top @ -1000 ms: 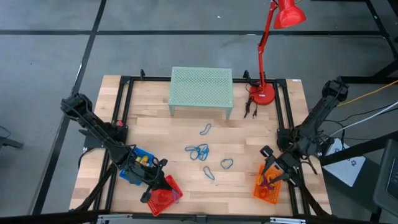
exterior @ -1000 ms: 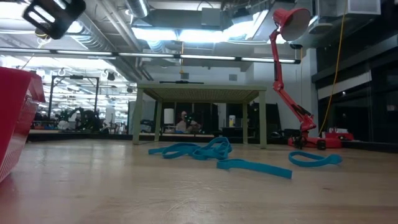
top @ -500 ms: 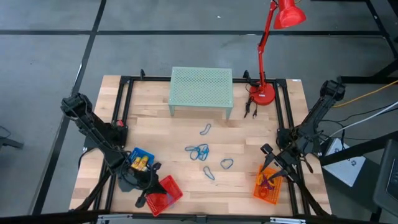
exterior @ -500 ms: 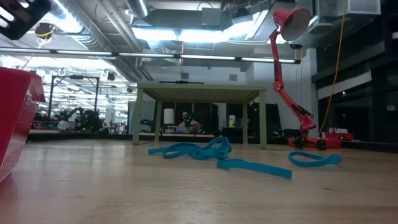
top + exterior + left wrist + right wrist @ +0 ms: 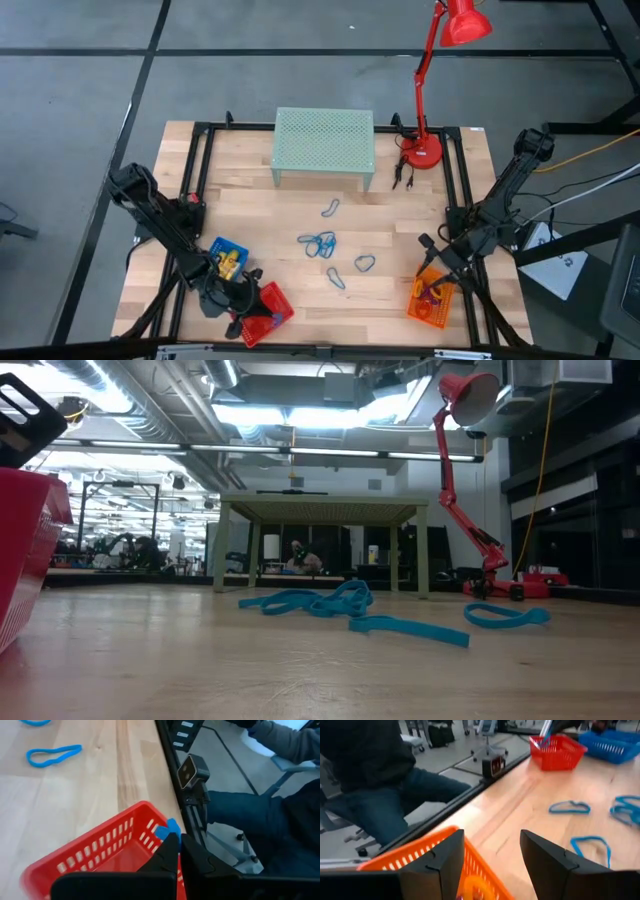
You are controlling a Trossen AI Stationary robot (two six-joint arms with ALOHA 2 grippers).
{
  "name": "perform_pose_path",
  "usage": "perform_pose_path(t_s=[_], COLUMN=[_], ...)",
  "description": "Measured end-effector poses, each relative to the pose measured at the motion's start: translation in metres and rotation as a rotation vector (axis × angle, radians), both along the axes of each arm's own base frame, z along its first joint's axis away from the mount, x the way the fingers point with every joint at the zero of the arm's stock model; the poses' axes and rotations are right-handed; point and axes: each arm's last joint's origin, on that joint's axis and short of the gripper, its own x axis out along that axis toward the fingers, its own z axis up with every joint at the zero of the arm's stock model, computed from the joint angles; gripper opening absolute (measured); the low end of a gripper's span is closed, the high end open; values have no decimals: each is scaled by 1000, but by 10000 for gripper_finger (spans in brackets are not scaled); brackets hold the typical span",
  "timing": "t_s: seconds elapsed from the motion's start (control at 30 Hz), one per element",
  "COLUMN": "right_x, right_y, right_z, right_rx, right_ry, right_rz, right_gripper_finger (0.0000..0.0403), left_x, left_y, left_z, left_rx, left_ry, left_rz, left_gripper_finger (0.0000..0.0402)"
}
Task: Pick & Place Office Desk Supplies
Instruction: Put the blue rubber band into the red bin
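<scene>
left gripper (image 5: pixel 243 312): has lowered over red mesh plastic basket (image 5: pixel 265 311), clenched on blue clip-like loop (image 5: pixel 167 828); drop likely next. right gripper (image 5: pixel 437 263): released over orange mesh basket (image 5: pixel 432 300).

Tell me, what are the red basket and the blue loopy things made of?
The red basket looks like moulded plastic: smooth, a bit shiny, with rows of slots cut through its walls. The blue loops seem to be thin bendy bands, maybe rubber or soft plastic, since they lie flat and curl loosely on the wooden table. I can't tell for sure just from looking.
</scene>
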Motion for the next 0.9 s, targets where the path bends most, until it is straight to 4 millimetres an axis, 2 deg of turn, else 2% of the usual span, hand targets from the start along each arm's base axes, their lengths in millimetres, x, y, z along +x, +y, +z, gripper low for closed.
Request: perform_pose_path(t_s=[0.27,0.47,0.53,0.67,0.9], right_x=[-5,-6,-8,-17,-19], right_y=[-6,-20,-22,-25,-28], right_z=[24,27,33,45,38], right_rx=[88,34,64,201,190], right_ry=[-224,-289,-336,-419,-356], right_rz=[65,-177,-141,48,40], right_gripper_finger=[194,194,194,194,194], left_x=[3,4,4,5,6], left_y=[-4,-5,-5,-5,-4], left_z=[-7,-5,-4,-4,-8], left_rx=[21,26,27,47,-12], left_ry=[-33,-60,-65,-84,-14], left_rz=[-20,-32,-34,-46,-47], left_gripper_finger=[4,4,4,4,4])
